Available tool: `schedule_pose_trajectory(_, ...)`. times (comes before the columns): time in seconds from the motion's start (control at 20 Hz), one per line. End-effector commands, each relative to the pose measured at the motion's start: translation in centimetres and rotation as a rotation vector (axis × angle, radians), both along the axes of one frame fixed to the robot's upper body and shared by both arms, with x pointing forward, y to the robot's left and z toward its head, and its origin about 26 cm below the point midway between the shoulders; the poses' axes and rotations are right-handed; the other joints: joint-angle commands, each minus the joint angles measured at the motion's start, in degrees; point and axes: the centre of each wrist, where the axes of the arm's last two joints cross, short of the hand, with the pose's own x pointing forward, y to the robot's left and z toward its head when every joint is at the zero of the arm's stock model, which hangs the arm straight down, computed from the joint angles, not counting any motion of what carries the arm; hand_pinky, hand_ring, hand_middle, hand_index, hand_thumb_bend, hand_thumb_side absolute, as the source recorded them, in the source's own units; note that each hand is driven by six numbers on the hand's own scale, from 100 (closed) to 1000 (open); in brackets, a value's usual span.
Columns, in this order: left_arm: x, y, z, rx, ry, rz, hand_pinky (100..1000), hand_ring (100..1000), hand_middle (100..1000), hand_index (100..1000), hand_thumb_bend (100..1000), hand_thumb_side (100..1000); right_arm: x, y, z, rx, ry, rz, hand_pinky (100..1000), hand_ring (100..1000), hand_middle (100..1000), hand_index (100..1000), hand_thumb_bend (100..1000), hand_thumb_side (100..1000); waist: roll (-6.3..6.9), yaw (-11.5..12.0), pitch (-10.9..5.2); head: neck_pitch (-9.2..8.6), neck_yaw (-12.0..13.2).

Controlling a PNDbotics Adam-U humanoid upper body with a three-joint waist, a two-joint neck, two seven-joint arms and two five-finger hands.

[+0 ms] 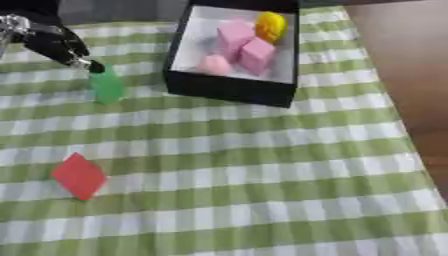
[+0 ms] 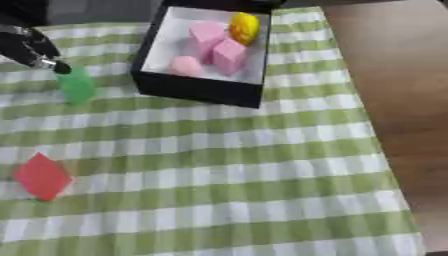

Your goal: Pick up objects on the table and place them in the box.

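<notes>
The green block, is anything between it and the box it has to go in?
Nothing visible does. The green block sits at the left hand fingertips, with only bare checked cloth between it and the box's near-left wall.

On the green-and-white checked tablecloth (image 1: 262,165), the black box with a white floor (image 1: 229,90) stands at the far middle, holding two pink blocks (image 1: 245,47), a pink rounded piece (image 1: 213,65) and a yellow rounded piece (image 1: 270,26). Left of the box lies a green block (image 1: 107,85), the robot's left hand (image 1: 54,42) just behind it. A red diamond-shaped block (image 1: 79,176) lies nearer, at the left.

No readable text, labels, brands, numbers or signs anywhere: none on the black cardboard box (image 1: 229,90) right of the left hand (image 1: 54,44), nor on the green-and-white checked cloth (image 1: 262,165).
</notes>
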Motion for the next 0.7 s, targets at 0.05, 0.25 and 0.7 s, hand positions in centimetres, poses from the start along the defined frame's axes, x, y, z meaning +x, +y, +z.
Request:
schedule_pose_trajectory(0.05, -0.2, 0.2, 1.2, 0.017, -0.024, -0.005, 958, 913, 791, 855, 574, 697, -0.5, -0.2, 1.1, -0.022, -0.034, -0.016, 1000, 664, 555, 741, 100, 525, 0.02, 0.11, -2.00, 0.27, 0.24)
schedule_pose_trajectory(0.25, -0.2, -0.3, 1.4, 0.023, -0.033, -0.018, 957, 910, 788, 853, 589, 672, -0.5, -0.3, 0.9, -0.022, -0.029, -0.018, 1000, 664, 555, 741, 100, 526, 0.02, 0.18, -2.03, 0.34, 0.39)
schedule_pose_trajectory(0.7, -0.1, -1.1, 1.4, 0.038, -0.078, 0.002, 949, 893, 768, 842, 620, 617, -0.5, -0.4, 0.7, -0.019, -0.018, -0.027, 1000, 664, 553, 741, 100, 528, 0.10, 0.36, -2.05, 0.53, 0.47)
